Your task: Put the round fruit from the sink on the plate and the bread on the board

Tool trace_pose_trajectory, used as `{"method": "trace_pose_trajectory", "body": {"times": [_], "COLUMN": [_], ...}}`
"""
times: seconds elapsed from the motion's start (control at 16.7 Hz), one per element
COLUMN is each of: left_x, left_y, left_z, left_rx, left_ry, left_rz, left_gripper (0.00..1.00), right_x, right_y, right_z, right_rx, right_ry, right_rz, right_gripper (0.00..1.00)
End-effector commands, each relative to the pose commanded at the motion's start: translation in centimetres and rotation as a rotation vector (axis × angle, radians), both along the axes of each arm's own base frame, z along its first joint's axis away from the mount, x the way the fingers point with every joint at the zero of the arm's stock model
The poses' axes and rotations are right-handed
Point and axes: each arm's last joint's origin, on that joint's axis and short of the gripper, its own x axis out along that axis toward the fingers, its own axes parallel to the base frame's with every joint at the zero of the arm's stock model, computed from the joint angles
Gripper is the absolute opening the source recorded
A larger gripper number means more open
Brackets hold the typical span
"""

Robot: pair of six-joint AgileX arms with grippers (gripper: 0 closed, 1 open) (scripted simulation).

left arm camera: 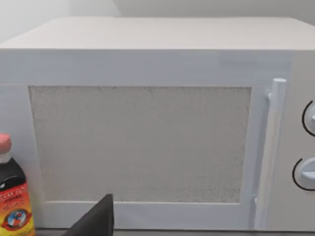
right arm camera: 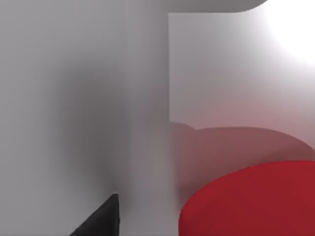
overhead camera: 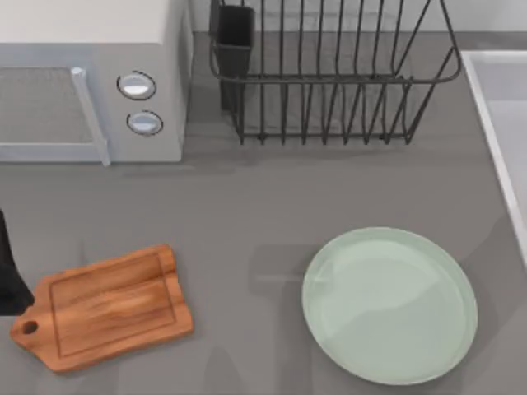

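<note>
At lower right of the right wrist view, 1 smooth bright red round fruit [right arm camera: 256, 201] inside pale grey-white sink [right arm camera: 98, 98]; right gripper close above, claw state untellable; advise centring before closing, then lifting clear of basin wall.

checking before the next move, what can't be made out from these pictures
- The round fruit: in the right wrist view it is cut off by the frame edge, so its full shape is unclear.
- The sink: in the top view the frame edge leaves just its rim and a strip of basin.
- The right claw: the right wrist view shows one dark tip, so its opening can't be judged.
- The left claw: same in the left wrist view, facing the microwave.
</note>
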Motion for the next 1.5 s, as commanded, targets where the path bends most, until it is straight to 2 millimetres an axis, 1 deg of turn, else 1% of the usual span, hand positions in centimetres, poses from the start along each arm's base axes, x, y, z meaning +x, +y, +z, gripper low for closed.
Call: {"method": "trace_pose_trajectory", "body": {"times": [0.72,0.78,1.2,1.26,1.38,1.5], "left_x": [0.0,0.0,0.0,0.0,0.0,0.0], "left_y": [0.0,0.0,0.0,0.0,0.0,0.0], "left_z": [0.0,0.0,0.0,0.0,0.0,0.0], "left_rx": [0.0,0.0,0.0,0.0,0.0,0.0], "left_ry": [0.0,0.0,0.0,0.0,0.0,0.0], "left_rz": [0.0,0.0,0.0,0.0,0.0,0.0], "left_gripper": [1.0,1.0,1.0,1.0,1.0,1.0], "right_x": [0.0,0.0,0.0,0.6,0.7,0.9], "right_y": [0.0,0.0,0.0,-0.1,-0.1,-0.2], "right_z": [0.0,0.0,0.0,2.9,3.3,4.8], "right_rx": [0.0,0.0,0.0,-0.001,-0.001,0.0], "right_ry": [0.0,0.0,0.0,-0.052,-0.052,-0.05], "right_rz": [0.0,0.0,0.0,-0.007,-0.007,-0.007], "right_gripper": [0.02,0.0,0.0,0.0,0.0,0.0]}}
